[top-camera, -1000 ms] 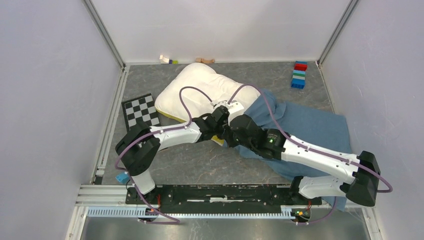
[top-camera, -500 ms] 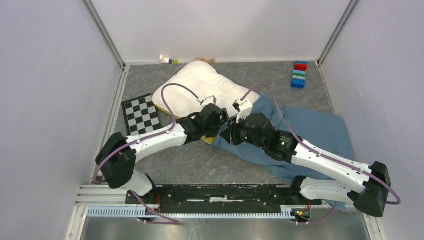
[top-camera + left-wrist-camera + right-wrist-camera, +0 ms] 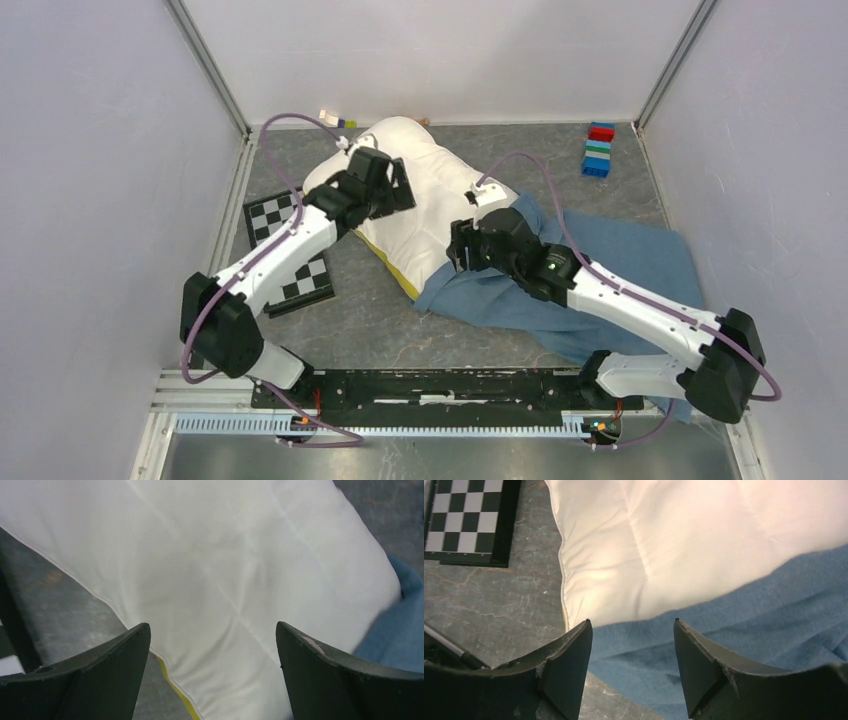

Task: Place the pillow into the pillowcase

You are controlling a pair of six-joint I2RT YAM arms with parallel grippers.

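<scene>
The cream-white pillow (image 3: pixel 425 195) lies at the back middle, its yellow band (image 3: pixel 400 272) along the near-left edge. The dusty-blue pillowcase (image 3: pixel 610 255) spreads to its right, and its edge lies over the pillow's right end. My left gripper (image 3: pixel 398 188) hangs open over the pillow's left part, wide jaws (image 3: pixel 212 630) empty above the white cloth (image 3: pixel 225 555). My right gripper (image 3: pixel 460 250) is open above the pillowcase's edge; in its wrist view the jaws (image 3: pixel 631 625) frame blue cloth (image 3: pixel 749 620), with the pillow (image 3: pixel 674 540) just beyond.
A checkerboard (image 3: pixel 272 215) lies left of the pillow, partly under my left arm. A stack of coloured bricks (image 3: pixel 598 150) stands at the back right. Small blocks (image 3: pixel 335 120) sit by the back wall. Walls close in on both sides.
Both grippers went from shut to open and let go. The left arm swung back and left over the pillow. The pillow shifted, its end now under the pillowcase's edge.
</scene>
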